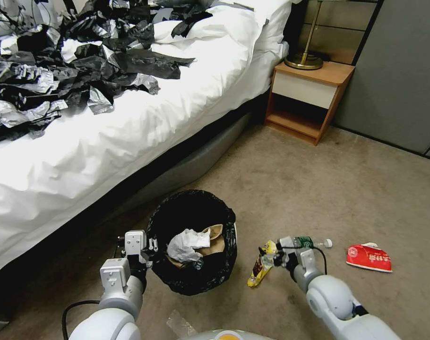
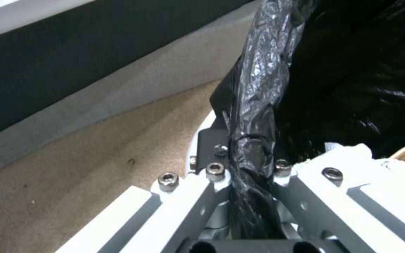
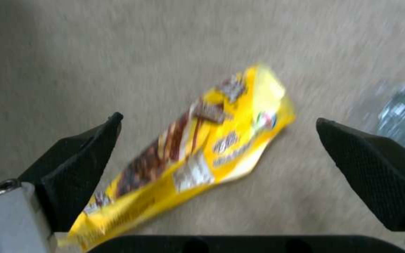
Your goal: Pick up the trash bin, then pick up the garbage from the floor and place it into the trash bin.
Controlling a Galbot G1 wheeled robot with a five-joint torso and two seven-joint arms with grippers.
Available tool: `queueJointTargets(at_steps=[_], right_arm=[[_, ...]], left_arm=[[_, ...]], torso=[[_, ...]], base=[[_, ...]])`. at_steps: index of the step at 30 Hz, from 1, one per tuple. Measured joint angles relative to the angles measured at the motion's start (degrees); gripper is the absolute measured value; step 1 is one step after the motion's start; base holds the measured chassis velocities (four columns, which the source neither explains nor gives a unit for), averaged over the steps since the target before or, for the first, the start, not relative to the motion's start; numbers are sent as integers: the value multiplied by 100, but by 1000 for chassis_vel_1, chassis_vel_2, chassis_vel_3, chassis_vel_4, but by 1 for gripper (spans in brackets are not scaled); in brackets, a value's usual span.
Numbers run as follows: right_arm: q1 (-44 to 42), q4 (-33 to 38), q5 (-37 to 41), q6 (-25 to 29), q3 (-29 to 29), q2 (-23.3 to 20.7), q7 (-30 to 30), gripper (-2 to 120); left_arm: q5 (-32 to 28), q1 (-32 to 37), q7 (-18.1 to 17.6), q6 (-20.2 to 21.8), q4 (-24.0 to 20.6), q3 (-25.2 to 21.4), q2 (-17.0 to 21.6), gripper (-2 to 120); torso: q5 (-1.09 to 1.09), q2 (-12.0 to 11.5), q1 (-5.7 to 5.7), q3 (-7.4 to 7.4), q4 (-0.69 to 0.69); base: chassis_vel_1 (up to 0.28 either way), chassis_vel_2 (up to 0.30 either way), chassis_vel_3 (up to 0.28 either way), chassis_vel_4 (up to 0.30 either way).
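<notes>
Trash bin (image 1: 192,242) on the carpet (image 1: 319,189) just beside the bed (image 1: 130,123), black bag liner (image 1: 227,264) folded over the rim, white tissue (image 1: 186,245) and brown paper bag (image 1: 218,240) already inside. Left gripper (image 1: 146,252) at the bin's rim on the side away from the nightstand (image 1: 309,97), clamped tight with only the liner pinched between its fingers; in the left wrist view, crinkled black liner (image 2: 254,116) gathered into the gripper (image 2: 249,175) between the white finger blocks, bed base and carpet beyond. Yellow snack wrapper (image 1: 262,264) flat on the carpet just beside the bin, on the side away from the left gripper. Right gripper (image 1: 275,257) low over that wrapper, fingers spread wide apart, nothing between them but air. From the right wrist view, black textured fingertips (image 3: 366,168) on either side of the wrapper (image 3: 202,154), gripper (image 3: 219,123) above its middle, not touching as far as can be told. Clear plastic bottle (image 1: 309,242) with a green label lying on the carpet just past the wrapper from the bin, partly behind the right wrist; a blurred part of it (image 3: 399,112) at the frame edge of the right wrist view. Red crumpled packet (image 1: 369,257) farther still from the bin, well apart from it, beyond the bottle. Heap of crumpled black and silver plastic on the bed.
</notes>
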Motion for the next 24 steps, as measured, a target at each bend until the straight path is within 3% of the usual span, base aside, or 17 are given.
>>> queueJointTargets(at_steps=[17,24], right_arm=[[335,-992,-59,237,-141,540,-180,100],[669,-1532,-123,414,-146,862,-238,80]], left_arm=[[1,62,3,-12,3,35,26,0],[71,124,4,-32,-32,42,-7,0]], torso=[[0,0,0,0,0],[0,0,0,0,1]], base=[[0,0,0,0],[0,0,0,0]])
